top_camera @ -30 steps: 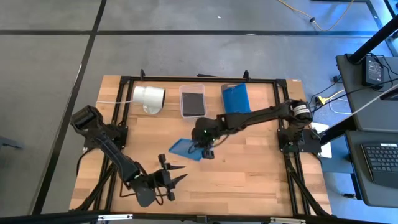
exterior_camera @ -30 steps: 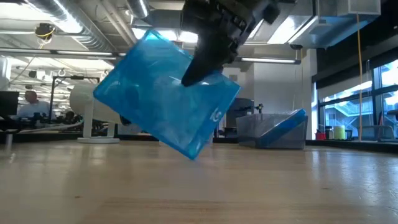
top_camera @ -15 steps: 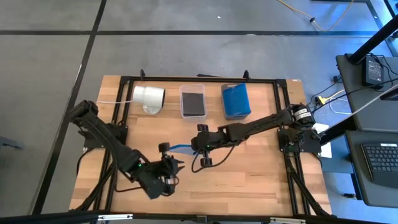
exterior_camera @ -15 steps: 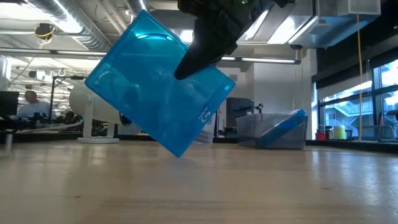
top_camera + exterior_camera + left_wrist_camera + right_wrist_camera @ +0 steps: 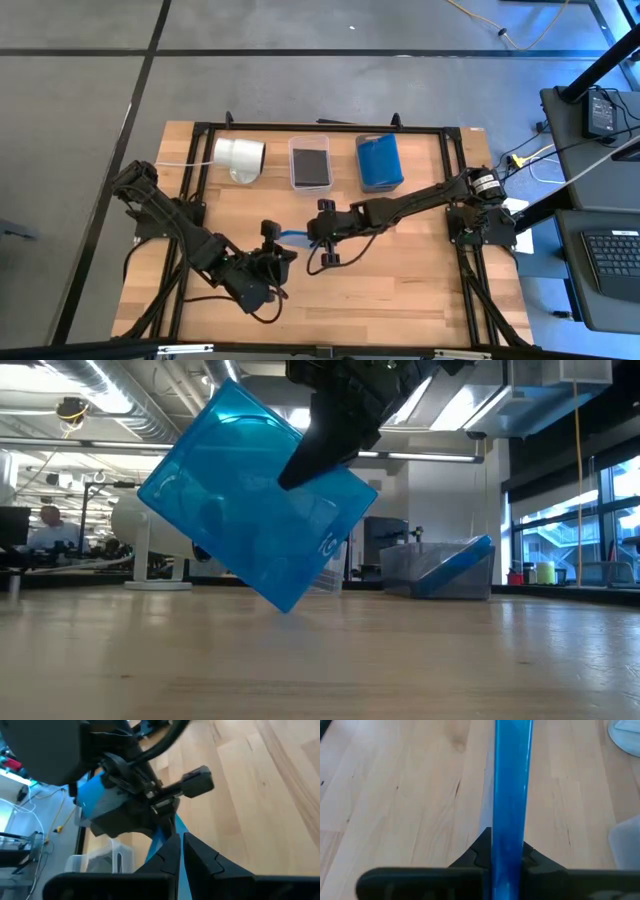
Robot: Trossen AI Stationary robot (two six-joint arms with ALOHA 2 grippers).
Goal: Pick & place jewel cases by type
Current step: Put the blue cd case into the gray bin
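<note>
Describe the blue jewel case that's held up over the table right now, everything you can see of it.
The blue jewel case is a thin, square, translucent blue plastic case, held clear of the wooden table and tilted on one corner. The right gripper pinches one edge; the left gripper has its fingers shut on nothing, clear of the case.

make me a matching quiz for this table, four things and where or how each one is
Things
1. blue case
2. white cylinder
3. middle bin
4. right bin

States
A. holds blue cases
B. lying on its side at the back left
C. held on edge above the table
D. holds a dark case

Pairs: 1-C, 2-B, 3-D, 4-A
</note>
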